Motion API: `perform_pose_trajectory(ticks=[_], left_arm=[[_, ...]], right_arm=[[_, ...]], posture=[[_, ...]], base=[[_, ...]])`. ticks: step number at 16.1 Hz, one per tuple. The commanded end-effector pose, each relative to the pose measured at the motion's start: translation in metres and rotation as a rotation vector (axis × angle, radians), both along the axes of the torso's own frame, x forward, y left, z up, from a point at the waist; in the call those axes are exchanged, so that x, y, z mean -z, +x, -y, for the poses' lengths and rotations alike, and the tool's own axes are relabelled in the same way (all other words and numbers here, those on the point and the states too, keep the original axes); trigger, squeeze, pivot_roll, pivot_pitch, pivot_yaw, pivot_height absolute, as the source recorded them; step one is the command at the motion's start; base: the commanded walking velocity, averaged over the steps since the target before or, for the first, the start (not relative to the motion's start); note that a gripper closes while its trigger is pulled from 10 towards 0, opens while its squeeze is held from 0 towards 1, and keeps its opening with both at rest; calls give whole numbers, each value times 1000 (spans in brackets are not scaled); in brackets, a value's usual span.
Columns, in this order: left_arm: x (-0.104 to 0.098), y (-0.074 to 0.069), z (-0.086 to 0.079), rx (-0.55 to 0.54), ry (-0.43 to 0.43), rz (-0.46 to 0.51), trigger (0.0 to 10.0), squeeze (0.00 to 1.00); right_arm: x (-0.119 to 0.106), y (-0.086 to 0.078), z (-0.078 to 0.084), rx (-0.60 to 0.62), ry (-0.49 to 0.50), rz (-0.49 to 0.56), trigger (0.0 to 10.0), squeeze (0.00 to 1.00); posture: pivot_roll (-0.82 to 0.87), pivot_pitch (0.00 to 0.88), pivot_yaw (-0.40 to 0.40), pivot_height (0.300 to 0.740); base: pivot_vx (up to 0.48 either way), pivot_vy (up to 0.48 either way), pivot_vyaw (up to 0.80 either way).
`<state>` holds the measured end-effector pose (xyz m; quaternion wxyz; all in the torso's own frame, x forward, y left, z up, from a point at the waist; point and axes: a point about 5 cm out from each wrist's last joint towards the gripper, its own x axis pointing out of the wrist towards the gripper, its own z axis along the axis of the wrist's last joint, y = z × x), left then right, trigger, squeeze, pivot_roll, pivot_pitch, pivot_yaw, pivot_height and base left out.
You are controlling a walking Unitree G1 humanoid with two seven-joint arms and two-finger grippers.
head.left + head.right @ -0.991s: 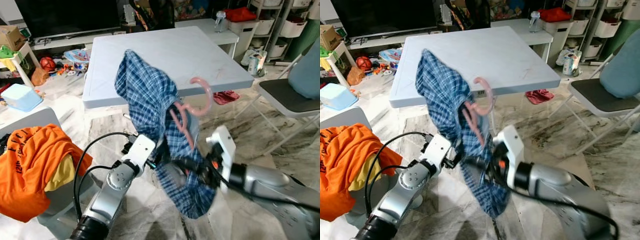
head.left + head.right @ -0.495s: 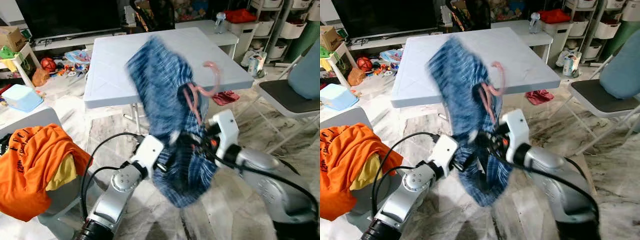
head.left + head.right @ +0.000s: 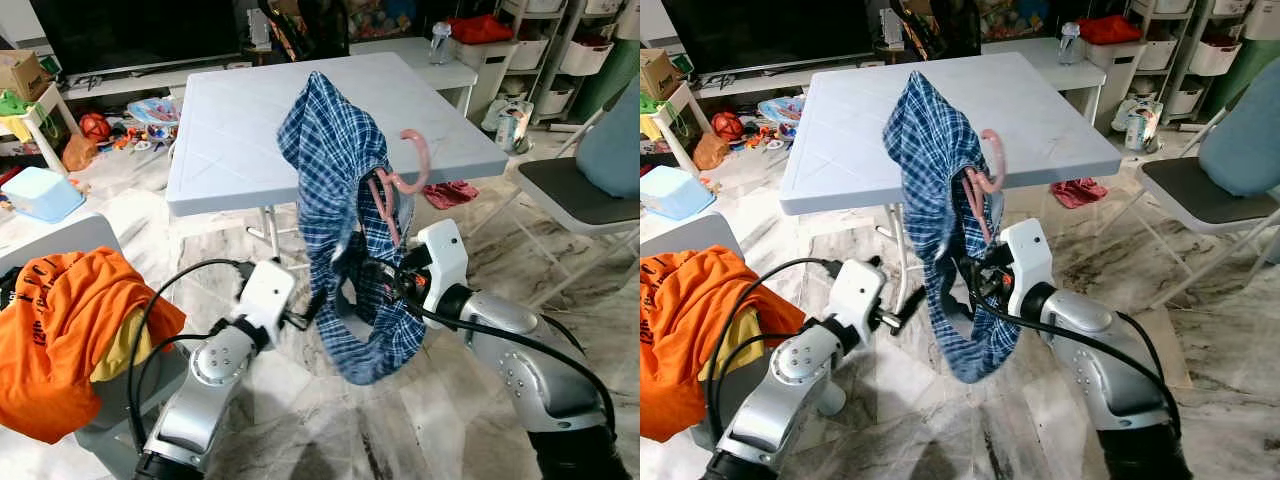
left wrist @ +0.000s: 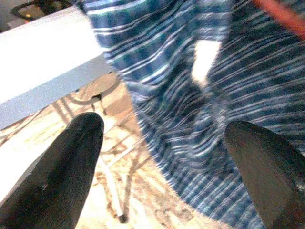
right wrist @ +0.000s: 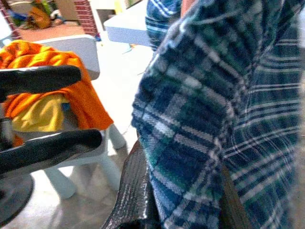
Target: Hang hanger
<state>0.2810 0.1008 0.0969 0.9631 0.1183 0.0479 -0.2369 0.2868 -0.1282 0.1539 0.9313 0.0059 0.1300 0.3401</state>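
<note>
I'm in a cluttered living room, marble floor (image 3: 480,420), a white folding table (image 3: 230,150) ahead and orange clothes (image 3: 60,330) on a seat to my left.

From the head cameras, the blue plaid shirt (image 3: 335,160) hangs in the air over the table's near edge on a pink hanger (image 3: 395,190), whose hook pokes out at the collar. My right gripper (image 3: 375,285) is buried in the cloth just below the hanger; my left gripper (image 3: 310,318) sits beside the shirt's lower loop.

The left wrist camera shows both of its fingers (image 4: 62,176) spread wide, cloth between them but untouched.

In the right wrist view, a finger (image 5: 136,191) presses into plaid folds, closed on the shirt as far as I can judge.

The shirt is light, floppy and may slide; I'd grip the stiff hanger neck. The hanger's shoulders and any rail to hang it on are hidden.
</note>
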Motion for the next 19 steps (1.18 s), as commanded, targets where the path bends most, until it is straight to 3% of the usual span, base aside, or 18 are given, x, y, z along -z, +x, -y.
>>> perform_pose_trajectory(ticks=[1, 4, 7, 10, 12, 14, 17, 19], left_arm=[[-2, 10, -2, -42, -14, 31, 10000, 0], [-8, 21, 26, 20, -60, 36, 10000, 0], [-9, 24, 44, 68, -76, 40, 10000, 0], [-6, 30, 49, 66, -56, 57, 10000, 0], [-5, 41, 40, -6, -9, 89, 10000, 0], [-11, 56, 18, -133, -11, 122, 10000, 0], [-23, 69, -5, -227, -43, 153, 10000, 0], [-28, 69, -18, -223, -64, 140, 10000, 0]], right_arm=[[-17, -8, -10, -130, 55, 17, 10000, 0], [-26, -18, -10, -223, 57, 29, 10000, 0], [-27, -20, -12, -249, 59, 20, 10000, 0], [-24, -30, -16, -313, 54, -13, 10000, 0], [-24, -40, -17, -384, 46, -39, 10000, 0], [-21, -49, -7, -423, -9, -69, 10000, 0], [-5, -45, 19, -326, -166, -93, 10000, 0], [6, -23, 42, -140, -344, -41, 10000, 0]], posture=[[-162, 0, 20, 740], [-192, 0, 25, 740], [-200, 0, 33, 740], [-201, 0, 37, 740], [-205, 0, 36, 740], [-208, 0, 35, 740], [-201, 0, 38, 740], [-180, 0, 42, 740]], base=[[0, 0, 0], [0, 0, 0], [0, 0, 0], [0, 0, 0], [0, 0, 0], [0, 0, 0], [0, 0, 0], [0, 0, 0]])
